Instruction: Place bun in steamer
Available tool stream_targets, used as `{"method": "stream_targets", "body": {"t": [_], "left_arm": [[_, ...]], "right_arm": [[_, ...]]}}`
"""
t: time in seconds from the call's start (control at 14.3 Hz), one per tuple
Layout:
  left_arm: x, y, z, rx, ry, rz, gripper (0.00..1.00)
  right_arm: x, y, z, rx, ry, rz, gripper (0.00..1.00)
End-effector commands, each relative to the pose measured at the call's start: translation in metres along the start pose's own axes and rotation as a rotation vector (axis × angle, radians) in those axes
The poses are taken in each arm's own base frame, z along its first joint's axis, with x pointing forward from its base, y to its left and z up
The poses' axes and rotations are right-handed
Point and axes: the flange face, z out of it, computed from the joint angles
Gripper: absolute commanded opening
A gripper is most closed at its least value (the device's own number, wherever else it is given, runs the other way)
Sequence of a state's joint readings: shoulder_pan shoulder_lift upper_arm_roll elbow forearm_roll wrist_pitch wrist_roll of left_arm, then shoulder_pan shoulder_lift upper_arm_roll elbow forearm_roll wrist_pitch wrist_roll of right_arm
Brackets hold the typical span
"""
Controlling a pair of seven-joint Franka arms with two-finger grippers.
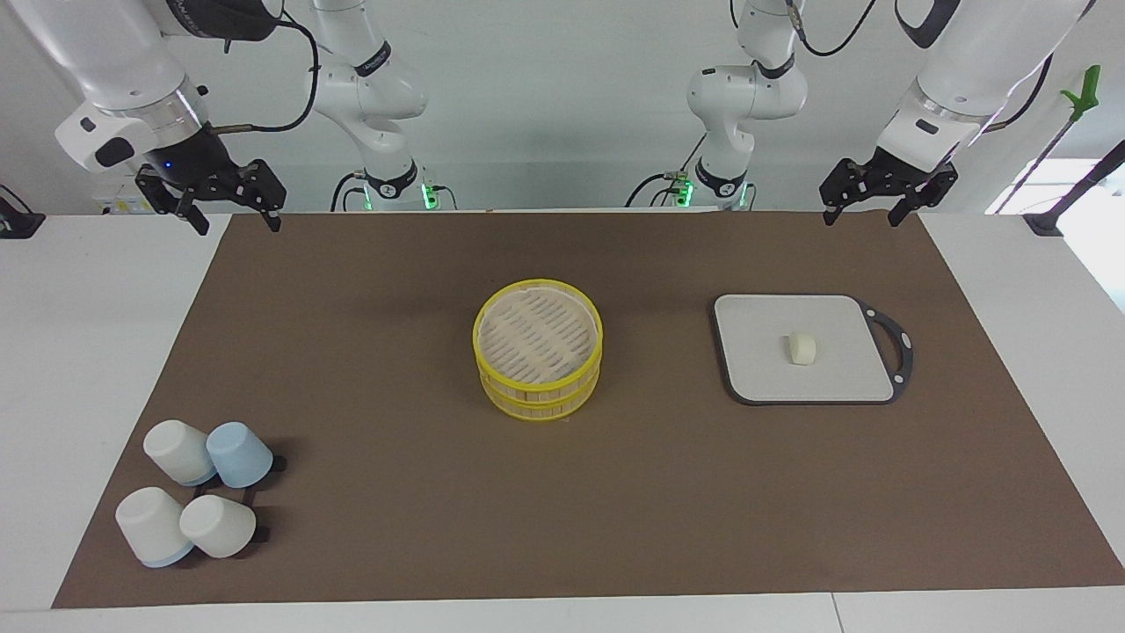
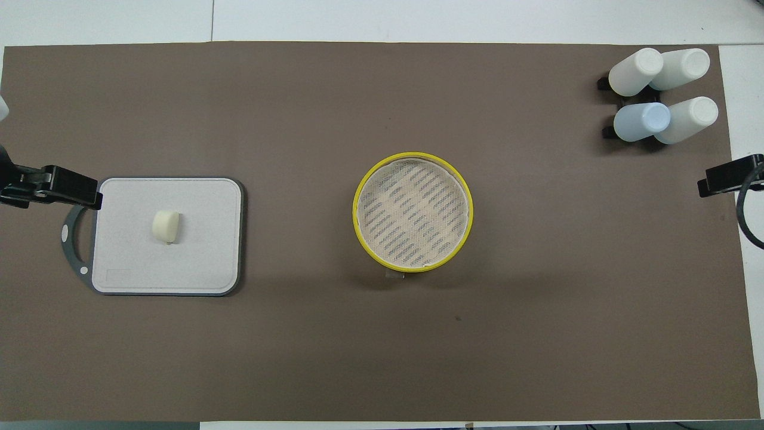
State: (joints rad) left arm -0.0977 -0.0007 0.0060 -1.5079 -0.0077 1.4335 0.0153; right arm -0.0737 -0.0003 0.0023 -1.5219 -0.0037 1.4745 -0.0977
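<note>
The bun (image 1: 800, 348) (image 2: 166, 226), a small cream-white stub, lies in the middle of a grey board (image 1: 835, 374) (image 2: 203, 251) toward the left arm's end of the table. The steamer (image 1: 538, 360) (image 2: 413, 213) stands mid-table as two stacked yellow-rimmed tiers with a slatted surface on top. My left gripper (image 1: 863, 216) hangs open and empty over the mat at the left arm's end, apart from the board. My right gripper (image 1: 237, 225) hangs open and empty over the mat at the right arm's end. In the overhead view only one finger (image 2: 65, 188) shows beside the board's handle.
Several upturned white and blue cups (image 1: 198, 497) (image 2: 656, 95) cluster at the right arm's end, farthest from the robots. A brown mat (image 1: 395, 492) covers most of the white table. The board's dark handle (image 1: 896, 347) points toward the table's end.
</note>
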Motion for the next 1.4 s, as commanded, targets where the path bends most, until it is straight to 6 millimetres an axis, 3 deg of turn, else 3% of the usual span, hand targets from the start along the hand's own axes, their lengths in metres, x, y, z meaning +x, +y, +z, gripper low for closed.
{"method": "stream_targets", "body": {"t": [0.0, 1.33], "left_arm": [[-0.004, 0.0, -0.007, -0.015, 0.006, -0.006, 1.0], [-0.016, -0.001, 0.001, -0.016, -0.015, 0.004, 1.0]], "right_arm": [[-0.007, -0.002, 0.0, 0.009, -0.011, 0.018, 1.0], [-0.01, -0.003, 0.004, 0.016, -0.02, -0.004, 1.0]]}}
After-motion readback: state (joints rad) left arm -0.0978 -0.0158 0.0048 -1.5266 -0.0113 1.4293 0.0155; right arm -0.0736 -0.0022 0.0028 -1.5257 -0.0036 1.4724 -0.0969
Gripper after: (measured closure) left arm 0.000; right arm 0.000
